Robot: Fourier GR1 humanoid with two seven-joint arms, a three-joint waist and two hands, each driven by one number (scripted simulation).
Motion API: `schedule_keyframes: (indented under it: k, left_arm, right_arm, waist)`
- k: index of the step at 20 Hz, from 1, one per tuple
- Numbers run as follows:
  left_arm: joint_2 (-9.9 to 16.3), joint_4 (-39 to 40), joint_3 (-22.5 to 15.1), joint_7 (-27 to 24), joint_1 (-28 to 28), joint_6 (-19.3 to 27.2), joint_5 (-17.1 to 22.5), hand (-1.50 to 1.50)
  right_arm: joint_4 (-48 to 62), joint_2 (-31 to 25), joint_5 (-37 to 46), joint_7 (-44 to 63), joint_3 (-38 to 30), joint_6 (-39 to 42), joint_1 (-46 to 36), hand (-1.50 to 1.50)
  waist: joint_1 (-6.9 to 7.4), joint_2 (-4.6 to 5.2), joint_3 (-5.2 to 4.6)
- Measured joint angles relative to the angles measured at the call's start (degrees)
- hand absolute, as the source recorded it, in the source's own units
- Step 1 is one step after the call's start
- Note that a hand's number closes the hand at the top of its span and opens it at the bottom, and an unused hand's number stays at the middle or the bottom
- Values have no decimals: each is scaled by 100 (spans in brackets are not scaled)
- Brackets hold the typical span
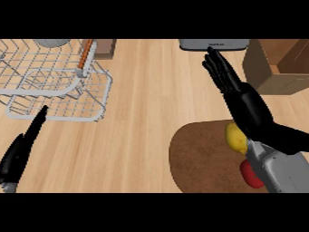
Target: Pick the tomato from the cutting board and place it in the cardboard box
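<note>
A round brown cutting board (200, 158) lies at the lower right of the head view. On it sits a red tomato (250, 176), mostly hidden under my right forearm, and a yellow item (235, 138) just above it. My right hand (240, 97) is open, its fingers stretched straight toward the top of the view, above the board and holding nothing. The open cardboard box (287, 65) stands at the upper right, to the right of the fingertips. My left hand (19, 152) rests open at the lower left edge.
A white wire dish rack (46, 81) fills the upper left, with a grey round item in it and an orange-brown handle. A grey appliance (214, 44) sits at the top edge, just beyond my right fingertips. Bare wooden counter lies between the rack and the board.
</note>
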Motion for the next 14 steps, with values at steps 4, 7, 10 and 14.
schedule_keyframes:
  k: [4, 7, 10, 14]
  left_arm:
    - [-168, -165, -38, 40, -277, -241, 126, 0]
    - [-381, -339, -156, 88, -370, -354, 263, 0]
    - [-458, -506, -253, 54, -164, -438, 387, 0]
    - [-622, -611, -349, 173, -77, -458, 525, 0]
  right_arm:
    - [5, -239, 160, 119, 52, -55, 816, -150]
    - [37, -236, 69, 41, -191, -313, 1334, -150]
    - [279, -1125, 1239, -24, -63, -502, 1629, -150]
    - [292, -1916, 2646, -434, 140, -1067, 2245, -150]
  waist:
    - [-158, -2, -65]
    - [-490, -67, -14]
    - [-602, -86, -108]
    - [-679, -84, -127]
